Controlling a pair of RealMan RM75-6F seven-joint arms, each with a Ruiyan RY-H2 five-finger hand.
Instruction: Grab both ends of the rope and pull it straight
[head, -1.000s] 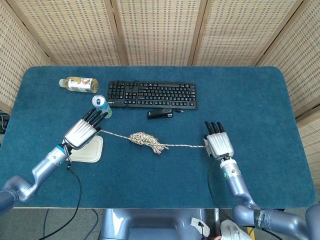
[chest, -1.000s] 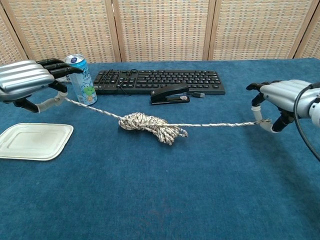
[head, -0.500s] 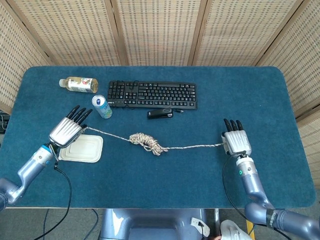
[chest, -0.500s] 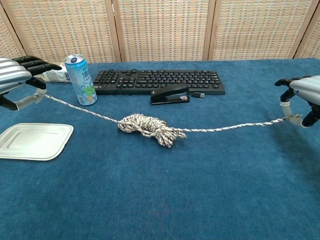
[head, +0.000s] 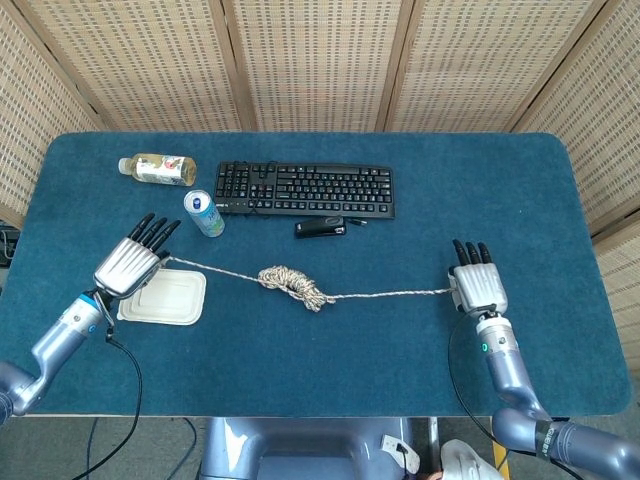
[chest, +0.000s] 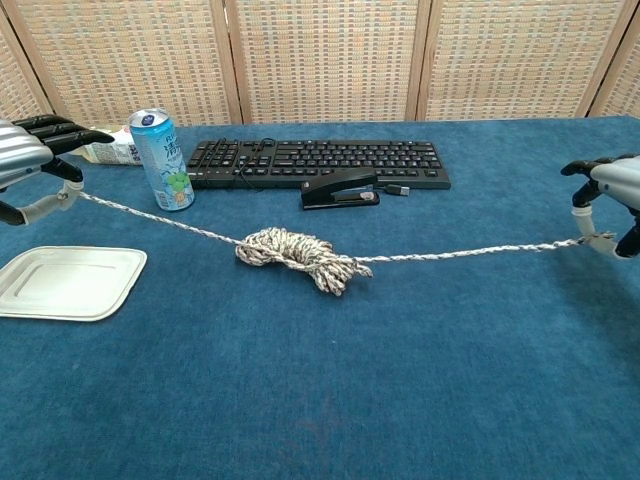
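Rope (chest: 300, 255) across table centre, each end pinched: left hand (head: 128, 266) at left, right hand (head: 477, 289) at right. Tangled bundle mid-span unresolved. Risks: end slipping from pinch under tension; knot cinching tight; taut strand sweeping can (chest: 164, 159).

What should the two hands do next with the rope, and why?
Probably draw both hands a little farther apart. The left hand and right hand each hold an end of the rope, and both outer stretches look nearly taut, yet a bundle of coils sits bunched in the middle, so the rope is not straight yet.
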